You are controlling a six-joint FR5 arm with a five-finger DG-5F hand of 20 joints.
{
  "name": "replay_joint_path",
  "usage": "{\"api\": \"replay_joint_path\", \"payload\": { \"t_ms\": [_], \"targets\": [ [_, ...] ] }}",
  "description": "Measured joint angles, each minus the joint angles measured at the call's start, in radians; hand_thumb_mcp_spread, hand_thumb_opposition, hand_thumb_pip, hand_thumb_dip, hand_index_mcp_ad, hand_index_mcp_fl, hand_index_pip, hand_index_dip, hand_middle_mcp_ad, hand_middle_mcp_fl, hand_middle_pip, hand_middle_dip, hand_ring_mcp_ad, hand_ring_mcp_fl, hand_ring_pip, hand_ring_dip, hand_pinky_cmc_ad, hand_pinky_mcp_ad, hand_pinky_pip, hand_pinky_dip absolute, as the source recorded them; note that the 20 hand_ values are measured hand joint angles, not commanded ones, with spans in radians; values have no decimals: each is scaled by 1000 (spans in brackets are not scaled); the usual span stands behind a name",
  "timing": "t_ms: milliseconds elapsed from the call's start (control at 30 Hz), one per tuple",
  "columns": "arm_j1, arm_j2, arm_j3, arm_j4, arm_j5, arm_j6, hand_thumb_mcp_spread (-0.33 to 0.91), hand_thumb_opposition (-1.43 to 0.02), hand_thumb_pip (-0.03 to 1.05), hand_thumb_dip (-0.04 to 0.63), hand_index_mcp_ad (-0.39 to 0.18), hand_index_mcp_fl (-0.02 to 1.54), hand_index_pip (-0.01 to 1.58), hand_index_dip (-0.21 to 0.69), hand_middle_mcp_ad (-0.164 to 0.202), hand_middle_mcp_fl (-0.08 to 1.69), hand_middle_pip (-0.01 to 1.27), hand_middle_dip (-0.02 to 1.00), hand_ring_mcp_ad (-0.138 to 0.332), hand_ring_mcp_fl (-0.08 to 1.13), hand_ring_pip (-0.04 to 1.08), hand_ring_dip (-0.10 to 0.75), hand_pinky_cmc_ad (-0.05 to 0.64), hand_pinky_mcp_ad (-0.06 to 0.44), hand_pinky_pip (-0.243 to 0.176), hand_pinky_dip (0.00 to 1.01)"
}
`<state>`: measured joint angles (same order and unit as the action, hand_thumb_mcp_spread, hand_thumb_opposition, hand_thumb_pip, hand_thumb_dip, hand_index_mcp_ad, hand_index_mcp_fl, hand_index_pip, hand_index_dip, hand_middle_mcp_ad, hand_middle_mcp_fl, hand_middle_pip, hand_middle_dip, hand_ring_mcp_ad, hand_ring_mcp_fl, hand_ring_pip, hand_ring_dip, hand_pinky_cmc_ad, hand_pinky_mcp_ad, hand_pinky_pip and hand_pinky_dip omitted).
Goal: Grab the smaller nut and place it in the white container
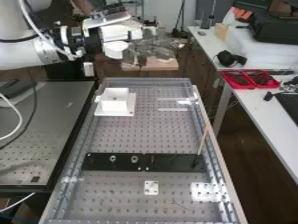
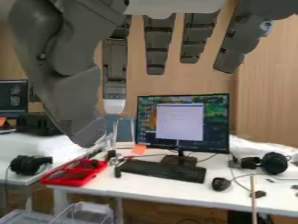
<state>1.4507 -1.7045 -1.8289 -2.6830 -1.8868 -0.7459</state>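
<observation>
High above the bench's far end, my hand [image 1: 151, 49] is held out sideways in the high view, well away from the bar. Straight, spread fingers and the thumb of the hand [image 2: 159, 45] hang into the wrist view, holding nothing. The white container [image 1: 115, 101] stands on its flat base near the bench's far left corner; its contents I cannot make out. On the black bar [image 1: 174, 162] stand the larger nut [image 1: 113, 158] and the bearing [image 1: 134, 159], apart. A tiny pale spot marks the bar's left end; I cannot tell whether it is the smaller nut.
A thin wooden stick [image 1: 203, 141] leans by the bench's right rail. Below the bar lies a small white plate [image 1: 151, 187]. A dark table [image 1: 46, 130] adjoins on the left. Red trays [image 1: 249, 79] sit on the right-hand desk; a monitor [image 2: 183, 122] stands behind a keyboard.
</observation>
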Motion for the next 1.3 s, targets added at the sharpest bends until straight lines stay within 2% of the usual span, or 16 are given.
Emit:
{"api": "replay_joint_path", "payload": {
  "t_ms": [133, 300, 367, 467, 533, 733, 900, 1033, 1300],
  "targets": [
    [-8, -2, 30, 28, 78, 41, 380, -838, 578, 253, -175, 68, 1253, 164, 31, 117, 129, 206, 126, 5, 101, 65, 316, 243, -61, 339],
    [7, -19, 74, 46, 214, 31, 346, -806, 510, 220, -143, 84, 1171, 164, 37, 119, 129, 206, 140, 2, 101, 65, 316, 279, -61, 405],
    [18, -29, 92, 46, 266, 19, 351, -789, 513, 216, -148, 98, 1131, 164, 37, 119, 129, 206, 138, 2, 99, 65, 316, 274, -61, 429],
    [40, -52, 133, 32, 363, 8, 326, -792, 510, 204, -143, 98, 1079, 164, 38, 117, 129, 206, 143, 0, 115, 65, 316, 295, -58, 463],
    [60, -71, 168, 10, 446, -4, 332, -784, 510, 188, -126, 96, 1051, 164, 42, 120, 129, 206, 150, 0, 115, 65, 325, 297, -75, 471],
    [100, -108, 239, -57, 583, -24, 316, -775, 517, 190, -120, 98, 1012, 164, 42, 117, 129, 206, 152, 2, 115, 65, 326, 295, -75, 506],
    [109, -124, 268, -87, 603, -25, 316, -775, 522, 182, -120, 99, 1014, 164, 37, 120, 129, 206, 152, 2, 115, 65, 326, 295, -75, 506],
    [109, -139, 289, -98, 593, -15, 318, -775, 522, 182, -119, 99, 1014, 164, 51, 117, 129, 206, 148, 0, 115, 65, 328, 295, -75, 506],
    [112, -146, 288, -94, 583, 7, 318, -775, 522, 182, -119, 106, 1014, 164, 51, 117, 129, 206, 148, 2, 115, 65, 332, 295, -91, 503]
  ]
}}
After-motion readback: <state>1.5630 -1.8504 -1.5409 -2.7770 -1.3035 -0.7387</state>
